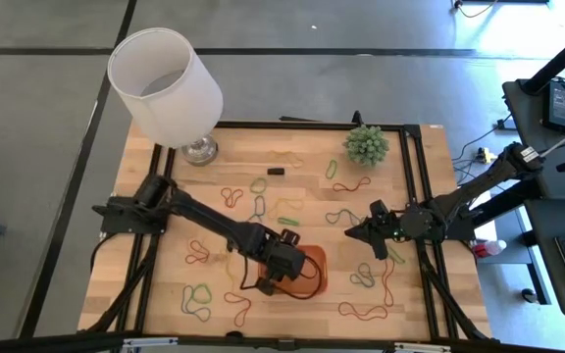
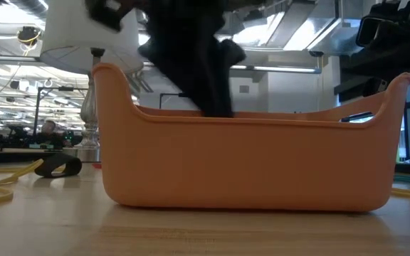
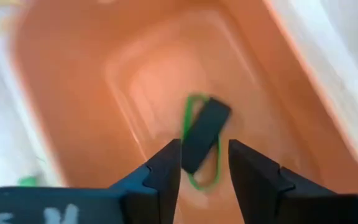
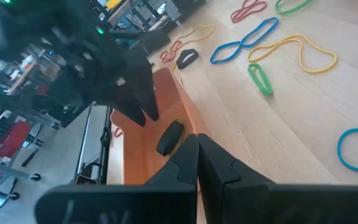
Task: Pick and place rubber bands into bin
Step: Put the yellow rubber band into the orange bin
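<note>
The orange bin (image 1: pixel 320 267) sits near the table's near edge and fills the low view (image 2: pixel 248 163). My left gripper (image 1: pixel 297 273) hangs open above its inside (image 3: pixel 205 163), touching nothing. On the bin's floor lies a green rubber band (image 3: pixel 191 130) with a small black piece (image 3: pixel 205 127) resting across it. My right gripper (image 1: pixel 353 232) is shut and empty, hovering over the table right of the bin (image 4: pixel 197 155). Several coloured rubber bands lie flat over the table, such as a blue one (image 4: pixel 244 40) and a red one (image 1: pixel 361 312).
A white lampshade on a lamp (image 1: pixel 165 83) stands at the far left corner, with a small green plant (image 1: pixel 366 144) at the far edge. A black piece (image 1: pixel 275 171) lies on the far half of the table, and another shows left of the bin (image 2: pixel 59 167).
</note>
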